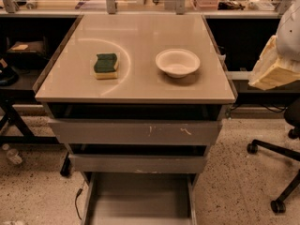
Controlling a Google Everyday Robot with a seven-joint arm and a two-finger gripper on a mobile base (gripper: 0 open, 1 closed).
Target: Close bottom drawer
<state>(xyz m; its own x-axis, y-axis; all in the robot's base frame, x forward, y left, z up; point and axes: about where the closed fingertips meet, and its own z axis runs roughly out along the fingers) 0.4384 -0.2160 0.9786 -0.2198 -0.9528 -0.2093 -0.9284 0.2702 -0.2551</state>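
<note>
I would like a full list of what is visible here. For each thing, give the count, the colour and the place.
table: one, beige top, centre
sponge: one, green over yellow, on the table, left side
bowl: one, white, on the table, right of the sponge
top drawer: one, grey with white scratches, under the table top
middle drawer: one, plain grey, below the top drawer
bottom drawer: one, grey, lowest, pulled out towards the camera
office chair: one, black legs with castors, on the floor at the right
hand: one, beige, at the right edge beside the table, away from the drawers
</note>
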